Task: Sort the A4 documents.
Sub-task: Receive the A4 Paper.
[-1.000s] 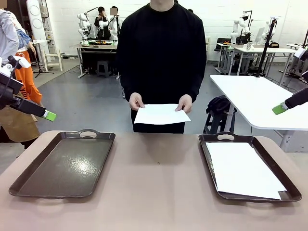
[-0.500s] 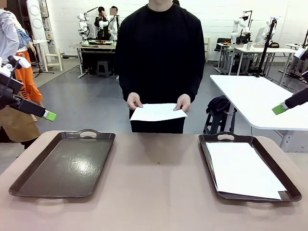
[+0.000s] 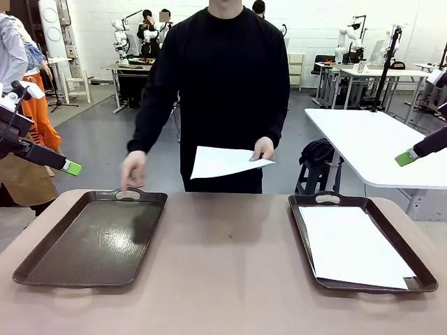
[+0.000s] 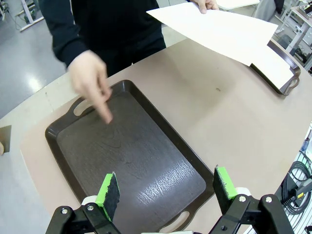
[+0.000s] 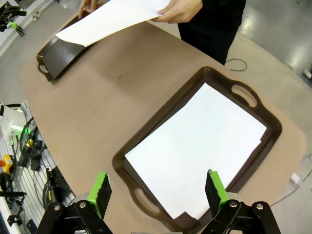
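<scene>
Evidently loose sheet hung in person's hand at far edge, long axis left-right, pointing hand over left tray; left claw, fingers apart, nearer; right claw apart above stacked sheets.

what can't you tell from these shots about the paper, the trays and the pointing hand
- How many A4 documents lie in the right tray: the top sheet covers anything beneath, in the front and right wrist views.
- Whether the pointing hand touches the left tray: motion blur in the left wrist view.
- Far end of the left tray, right wrist view: hidden behind the held sheet.
- Any print: too faint to tell.
</scene>
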